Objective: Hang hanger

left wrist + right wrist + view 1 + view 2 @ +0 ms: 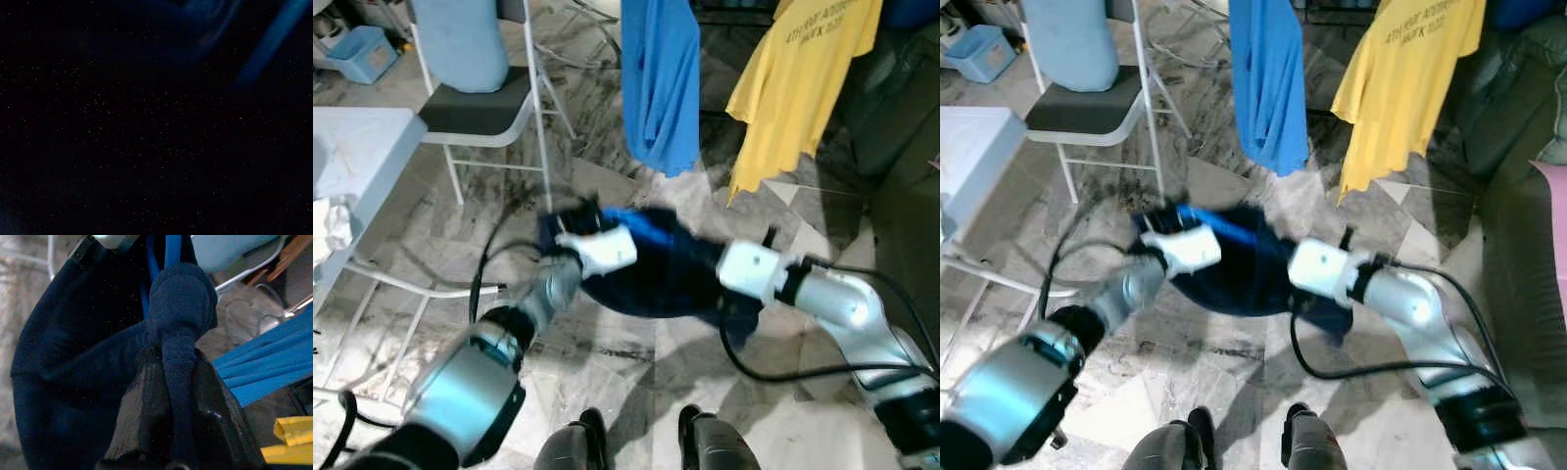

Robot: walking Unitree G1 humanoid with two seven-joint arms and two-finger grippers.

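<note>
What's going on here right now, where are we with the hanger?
The robot holds a dark navy garment between both arms, low in front of it over the marble floor. The right claw is pinched shut on a bunched fold of the cloth. The left claw sits at the garment's other end by the blue hanger; its grip cannot be made out. Nothing is hung yet: the blue shirt and yellow shirt hang ahead.

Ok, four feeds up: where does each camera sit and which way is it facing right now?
Left eye, head: looks down at the navy garment, blue hanger, both arms, feet.
Right eye, head: same scene; shares the yellow shirt.
Left wrist: nearly black, a faint blue streak.
Right wrist: looks along the right gripper pinching navy cloth; shares the garment with the head views.
</note>
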